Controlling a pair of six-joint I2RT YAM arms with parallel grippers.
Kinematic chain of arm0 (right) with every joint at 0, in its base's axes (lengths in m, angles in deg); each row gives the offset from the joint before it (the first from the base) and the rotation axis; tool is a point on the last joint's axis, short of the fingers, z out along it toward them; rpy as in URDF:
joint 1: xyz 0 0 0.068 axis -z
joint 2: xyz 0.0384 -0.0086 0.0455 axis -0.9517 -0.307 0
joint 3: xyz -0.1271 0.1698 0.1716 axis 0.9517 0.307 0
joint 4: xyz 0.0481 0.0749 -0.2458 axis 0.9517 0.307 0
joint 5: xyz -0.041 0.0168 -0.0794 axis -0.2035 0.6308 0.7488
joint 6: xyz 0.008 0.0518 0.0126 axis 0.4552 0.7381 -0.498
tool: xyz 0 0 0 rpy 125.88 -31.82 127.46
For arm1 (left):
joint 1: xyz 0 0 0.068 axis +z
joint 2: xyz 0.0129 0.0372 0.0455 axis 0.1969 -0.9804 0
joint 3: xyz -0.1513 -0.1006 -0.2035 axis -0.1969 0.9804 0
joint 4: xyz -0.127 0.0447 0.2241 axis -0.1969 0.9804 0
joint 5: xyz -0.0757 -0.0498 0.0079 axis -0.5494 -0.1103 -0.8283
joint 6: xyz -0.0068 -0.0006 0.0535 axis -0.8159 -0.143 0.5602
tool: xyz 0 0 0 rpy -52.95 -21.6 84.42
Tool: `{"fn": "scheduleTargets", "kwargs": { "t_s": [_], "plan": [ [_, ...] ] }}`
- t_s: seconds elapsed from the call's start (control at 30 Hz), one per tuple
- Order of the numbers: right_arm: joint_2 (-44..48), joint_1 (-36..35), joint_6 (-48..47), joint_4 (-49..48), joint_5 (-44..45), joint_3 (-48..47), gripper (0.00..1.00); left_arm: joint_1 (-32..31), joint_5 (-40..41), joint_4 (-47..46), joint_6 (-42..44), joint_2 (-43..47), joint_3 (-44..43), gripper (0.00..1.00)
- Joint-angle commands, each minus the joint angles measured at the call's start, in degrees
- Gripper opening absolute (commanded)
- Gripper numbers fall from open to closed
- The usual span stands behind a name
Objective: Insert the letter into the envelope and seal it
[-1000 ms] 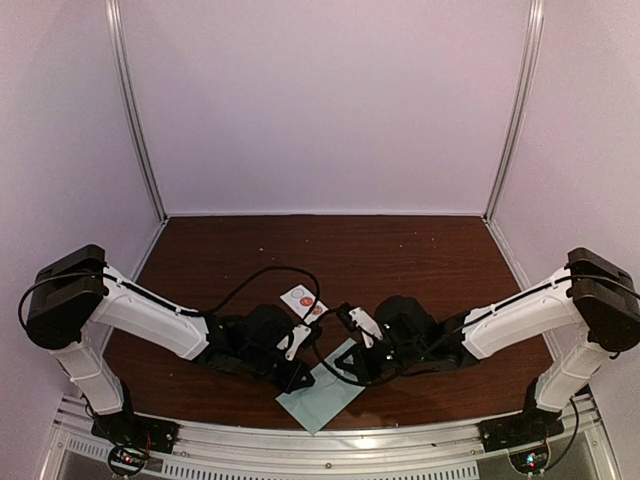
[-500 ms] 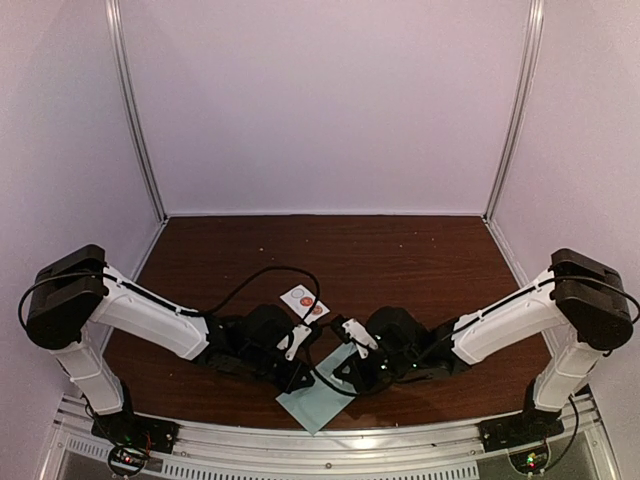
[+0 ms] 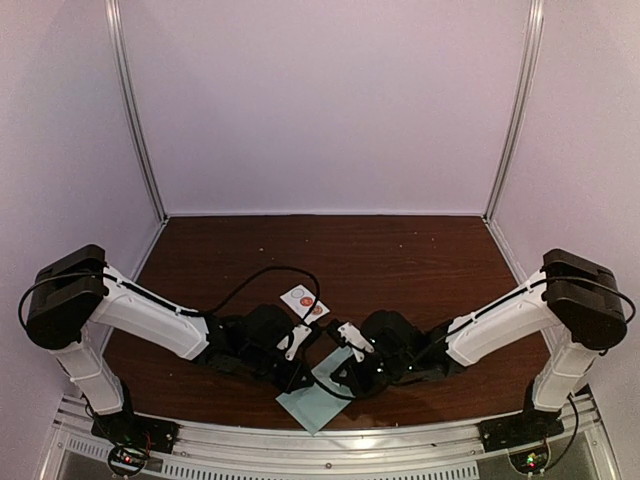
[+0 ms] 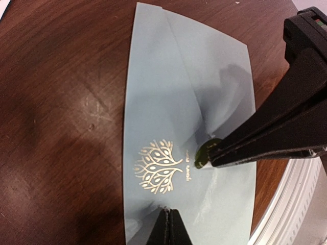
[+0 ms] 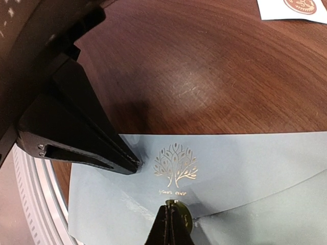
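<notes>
Top external view: by the metal rail (image 3: 400,437) at the near edge of the table (image 3: 420,250), mid-width, the blue envelope (image 3: 318,402) lies flat. The left gripper (image 4: 166,219) and right gripper (image 5: 171,217) both have jaws together, with their tips on the envelope. Just beyond lies a white sticker sheet (image 3: 303,301), then dark wood and pale lilac walls (image 3: 320,110).

**Overhead view.** A dark wood-grain table (image 3: 400,260) fills the middle band of the frame. It is enclosed by pale lilac walls (image 3: 320,100), with a left upright (image 3: 135,110) and a right upright (image 3: 515,110) of metal at the back corners. A ribbed aluminium rail (image 3: 400,437) runs along the bottom edge. A white sticker strip (image 3: 304,302) bearing two round reddish stickers (image 3: 298,297) lies flat just left of centre.

**Left wrist view.** Faint scuffs (image 4: 97,109) mark the tabletop at centre left.
</notes>
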Motion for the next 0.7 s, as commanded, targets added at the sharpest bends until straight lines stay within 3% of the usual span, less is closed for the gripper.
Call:
{"fn": "scheduleTargets", "kwargs": {
  "t_s": [0.0, 0.43, 0.67],
  "plan": [
    [-1.5, -0.7, -0.8, -0.7, -0.6, -1.6, 0.0, -0.3, 0.8, 1.3, -0.2, -1.7, 0.6, 0.02],
    [-2.4, -1.1, -0.5, 0.0, -2.2, -1.9, 0.0, -0.4, 0.8, 1.4, -0.2, -1.7, 0.7, 0.01],
    [-0.4, -1.1, 0.0, -1.8, -6.1, -1.6, 0.2, -0.4, 0.9, 1.6, -0.2, -1.7, 0.8, 0.01]
  ]
}}
